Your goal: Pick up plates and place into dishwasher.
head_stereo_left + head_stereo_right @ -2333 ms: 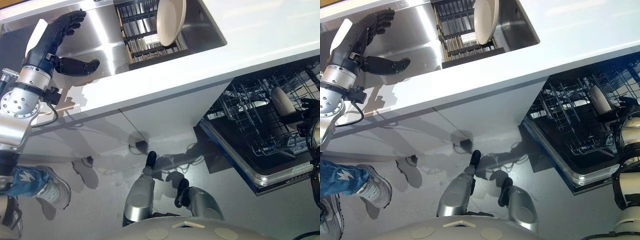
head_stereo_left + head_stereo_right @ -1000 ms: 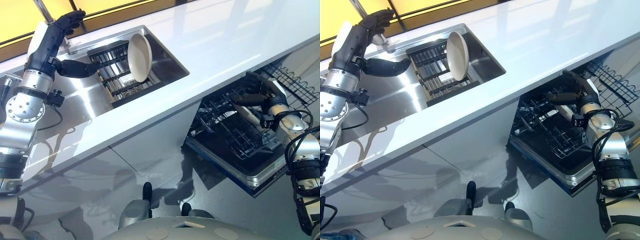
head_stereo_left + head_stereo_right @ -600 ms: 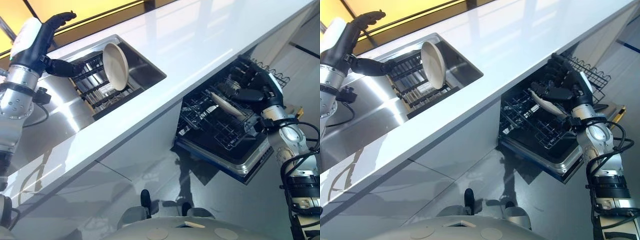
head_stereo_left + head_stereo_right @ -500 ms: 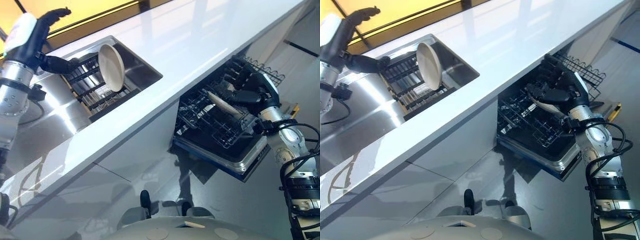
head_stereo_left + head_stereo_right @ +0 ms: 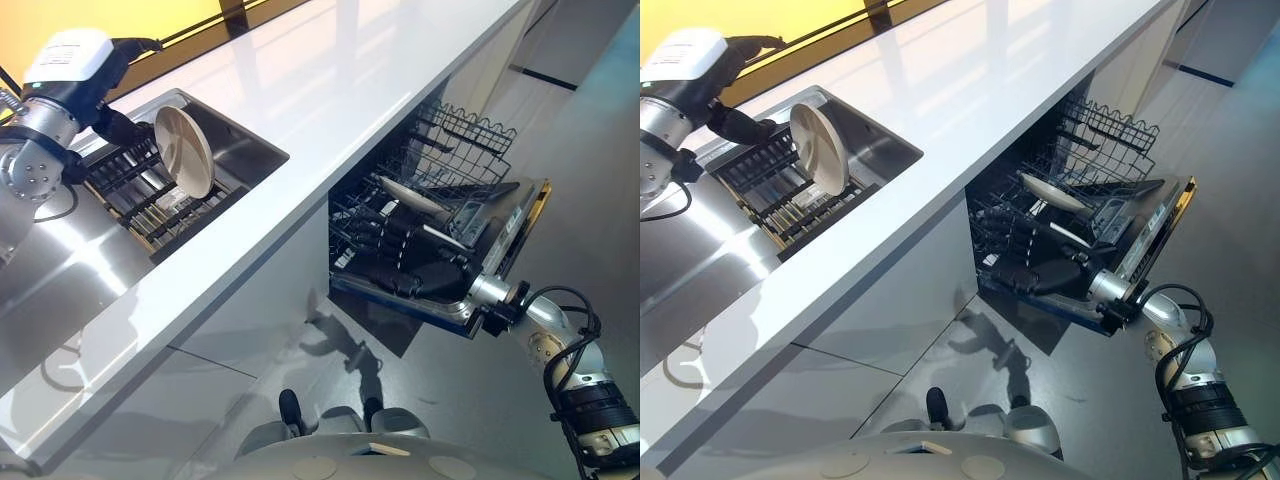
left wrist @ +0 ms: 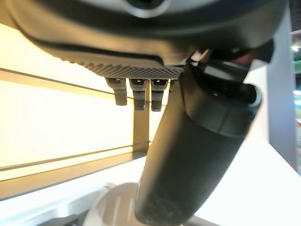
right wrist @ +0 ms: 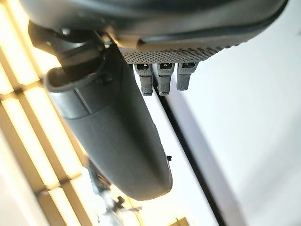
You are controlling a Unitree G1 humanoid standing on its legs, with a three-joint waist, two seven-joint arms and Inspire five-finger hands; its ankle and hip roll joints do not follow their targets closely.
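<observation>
Fingers, right: the right hand point(image 5: 418, 268) sits at the near edge of the dishwasher rack point(image 5: 440, 190), fingers point(image 5: 1012, 240) spread and fairly straight among the wires, curled round nothing that I can make out.
Fingers, left: the left hand point(image 5: 110, 125) is at the far left over the sink point(image 5: 245, 150); its wrist block hides most of it from the head, but its own wrist view shows the thumb straight and the fingers relaxed, holding nothing.
Plate in sink: one plate point(image 5: 184, 151) stands on edge in the sink rack point(image 5: 150, 205), just right of the left hand; whether the thumb touches its rim I cannot tell.
Plate in dishwasher: a second plate point(image 5: 411, 195) lies tilted in the dishwasher rack, just beyond the right fingers and apart from them.
Edges: the counter point(image 5: 330, 80) runs as a long strip from near left to far right; its front edge overhangs the pulled-out rack, and the open door point(image 5: 515, 240) juts out on the right.
Open room: bare floor point(image 5: 600, 150) lies right of the door; the counter top right of the sink is bare.
Hard to make out: the rack's lower wires and the right palm merge in dark shadow; the sink's left part is cut off by the left arm.
</observation>
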